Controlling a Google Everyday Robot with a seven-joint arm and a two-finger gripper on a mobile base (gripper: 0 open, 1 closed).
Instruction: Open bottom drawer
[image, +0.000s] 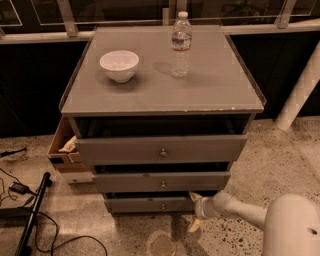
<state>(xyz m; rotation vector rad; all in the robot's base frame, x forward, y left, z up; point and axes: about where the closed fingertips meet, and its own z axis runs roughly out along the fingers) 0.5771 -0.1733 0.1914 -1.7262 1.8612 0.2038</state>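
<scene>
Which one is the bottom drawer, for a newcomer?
Find the grey wooden cabinet holding a white bowl and a clear water bottle. Of its three stacked drawers, the bottom drawer sits nearest the floor, beside the robot's gripper; its front is the narrowest and shortest.

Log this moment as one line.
task: open bottom drawer | gripper: open, low at right end of drawer front | knob: not gripped | cabinet top: bowl, water bottle
</scene>
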